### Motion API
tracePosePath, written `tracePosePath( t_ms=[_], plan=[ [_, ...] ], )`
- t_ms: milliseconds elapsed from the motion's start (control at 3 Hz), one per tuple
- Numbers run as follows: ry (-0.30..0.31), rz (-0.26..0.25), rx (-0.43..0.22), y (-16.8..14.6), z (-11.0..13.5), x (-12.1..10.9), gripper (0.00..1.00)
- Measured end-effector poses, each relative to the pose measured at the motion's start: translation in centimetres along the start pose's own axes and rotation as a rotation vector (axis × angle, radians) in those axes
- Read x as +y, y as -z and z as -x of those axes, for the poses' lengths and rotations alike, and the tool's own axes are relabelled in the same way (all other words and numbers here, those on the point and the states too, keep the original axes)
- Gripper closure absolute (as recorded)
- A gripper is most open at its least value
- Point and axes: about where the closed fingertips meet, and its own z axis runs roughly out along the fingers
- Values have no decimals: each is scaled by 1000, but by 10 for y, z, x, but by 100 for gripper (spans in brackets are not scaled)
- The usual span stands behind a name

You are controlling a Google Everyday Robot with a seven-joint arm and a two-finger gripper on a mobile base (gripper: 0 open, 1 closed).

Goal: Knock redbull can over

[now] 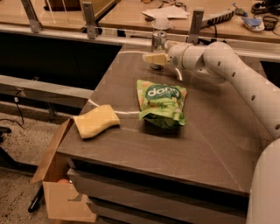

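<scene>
The redbull can [158, 43] is a slim silvery can standing upright near the far edge of the dark table [210, 135]. My gripper [153, 58] reaches in from the right on a white arm. Its pale fingers lie on either side of the can, one behind it and one in front, covering its lower part. I cannot tell whether they touch the can. A green snack bag [161, 102] lies flat in the middle of the table, nearer to me than the gripper.
A yellow sponge [96, 120] lies at the table's left edge. An open cardboard box [54, 175] stands on the floor at the lower left. A metal rail with posts [89, 19] and a cluttered wooden desk [175, 11] run behind the table.
</scene>
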Motion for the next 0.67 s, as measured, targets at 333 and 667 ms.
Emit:
tracePosePath(
  t_ms=[333,667],
  plan=[
    [8,7,-25,-12,9,-6,49],
    [94,86,-55,24,49,-4,81]
  ],
)
